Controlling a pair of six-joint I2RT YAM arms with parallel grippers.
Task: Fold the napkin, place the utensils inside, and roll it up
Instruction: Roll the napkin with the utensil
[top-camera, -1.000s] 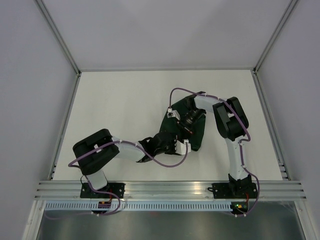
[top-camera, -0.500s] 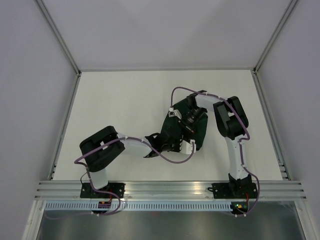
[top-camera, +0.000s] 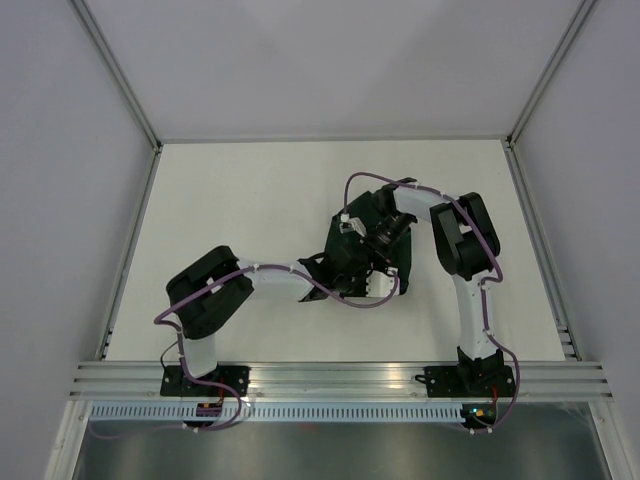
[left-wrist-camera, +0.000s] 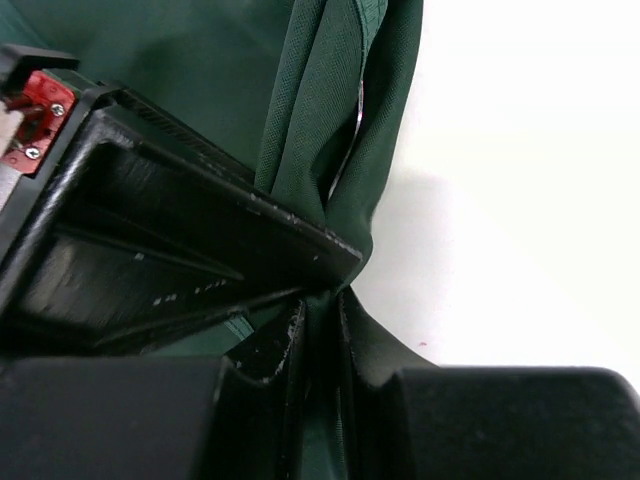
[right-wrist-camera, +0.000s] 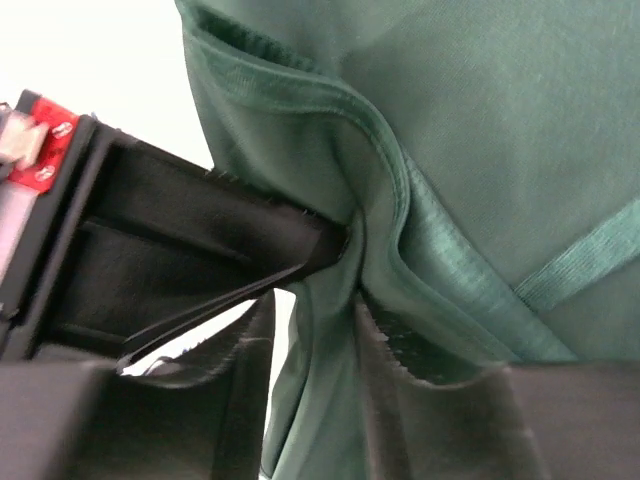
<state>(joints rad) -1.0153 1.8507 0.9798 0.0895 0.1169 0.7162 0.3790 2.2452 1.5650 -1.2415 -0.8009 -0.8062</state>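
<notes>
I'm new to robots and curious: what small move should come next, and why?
The left hand pinches a bunched edge of the napkin and the right hand is opening, so probably the left should lift slightly and carry that edge over into a fold.

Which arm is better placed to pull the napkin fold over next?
Probably left: left gripper pinches the napkin at its outer edge; right gripper is opening around a hem further in.

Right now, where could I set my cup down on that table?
Bare table runs along the far edge and down the left side beside the left arm. It is crowded right of centre, where the left gripper clamps the napkin and the right gripper is opening.
</notes>
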